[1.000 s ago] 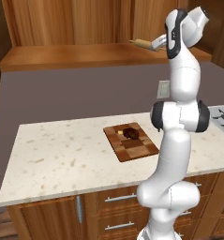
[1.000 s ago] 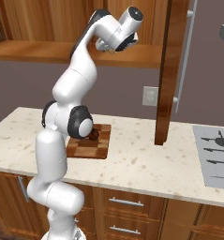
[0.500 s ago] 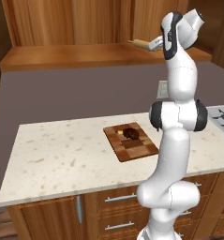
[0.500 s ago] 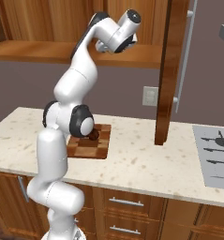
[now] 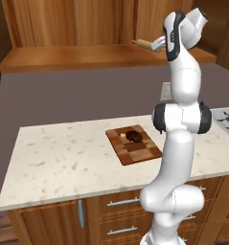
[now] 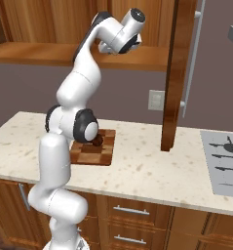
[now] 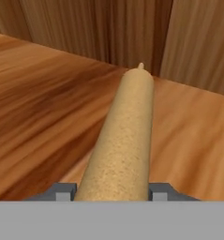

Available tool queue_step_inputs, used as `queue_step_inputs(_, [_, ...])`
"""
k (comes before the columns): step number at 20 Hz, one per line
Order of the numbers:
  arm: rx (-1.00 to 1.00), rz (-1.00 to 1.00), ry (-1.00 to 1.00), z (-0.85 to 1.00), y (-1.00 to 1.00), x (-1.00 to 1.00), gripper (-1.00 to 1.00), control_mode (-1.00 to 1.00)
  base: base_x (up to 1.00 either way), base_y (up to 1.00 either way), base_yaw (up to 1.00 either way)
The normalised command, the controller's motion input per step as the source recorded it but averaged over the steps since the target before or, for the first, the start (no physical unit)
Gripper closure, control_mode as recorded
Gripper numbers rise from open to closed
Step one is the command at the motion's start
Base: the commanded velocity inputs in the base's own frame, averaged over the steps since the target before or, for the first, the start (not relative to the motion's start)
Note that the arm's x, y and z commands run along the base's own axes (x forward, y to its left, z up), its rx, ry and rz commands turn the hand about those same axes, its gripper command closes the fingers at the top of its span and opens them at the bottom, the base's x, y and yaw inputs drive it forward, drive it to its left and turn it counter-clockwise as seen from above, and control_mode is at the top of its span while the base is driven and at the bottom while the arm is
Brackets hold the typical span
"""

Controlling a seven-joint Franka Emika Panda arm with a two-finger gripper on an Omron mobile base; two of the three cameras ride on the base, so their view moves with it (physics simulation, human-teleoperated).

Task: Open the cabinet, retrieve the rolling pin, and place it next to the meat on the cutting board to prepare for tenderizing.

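The cabinet stands open, and on its wooden shelf (image 5: 87,55) lies the light-tan rolling pin (image 5: 143,44). My gripper (image 5: 157,43) reaches in at the pin's near end. In the hand view the rolling pin (image 7: 123,136) runs straight away from me toward the back panel. My gripper (image 7: 112,191) has a fingertip (image 7: 64,191) pressed against each side of it. Down on the counter, the checkered cutting board (image 5: 135,149) carries the dark meat (image 5: 133,136). The arm covers part of the cutting board (image 6: 99,152) and the meat (image 6: 97,141) in the right base view.
The open cabinet door (image 6: 174,73) juts out edge-on over the counter, right of my arm. A stovetop (image 6: 225,161) sits at the counter's right end, and a wall outlet (image 6: 156,100) is behind. A tiny yellow piece (image 5: 123,135) lies on the board. Drawers run below.
My arm has barely shifted; the hand stays at the rolling pin's end inside the cabinet. The board and the meat lie as before.
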Motion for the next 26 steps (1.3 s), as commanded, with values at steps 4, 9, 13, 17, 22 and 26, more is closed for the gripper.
queue_step_inputs(4, [0.00, 0.00, -0.03, 0.00, 0.00, -0.07, 1.00, -1.00, 0.00, 0.00, 0.00])
queue_step_inputs(9, [0.00, 0.00, -0.17, 0.00, 0.00, -0.76, 1.00, -1.00, 0.00, 0.00, 0.00])
queue_step_inputs(13, [0.00, 0.00, -0.14, 0.00, 0.11, -1.00, 1.00, -1.00, 0.00, 0.00, 0.00])
queue_step_inputs(17, [0.00, 0.02, -0.06, -0.01, 0.30, -1.00, 1.00, -1.00, 0.00, 0.00, 0.00])
queue_step_inputs(22, [-0.02, 0.04, -0.04, -0.06, 0.40, -1.00, 1.00, -1.00, 0.00, 0.00, 0.00])
queue_step_inputs(26, [-0.01, 0.05, -0.03, -0.12, 0.35, -1.00, 1.00, -1.00, 0.00, 0.00, 0.00])
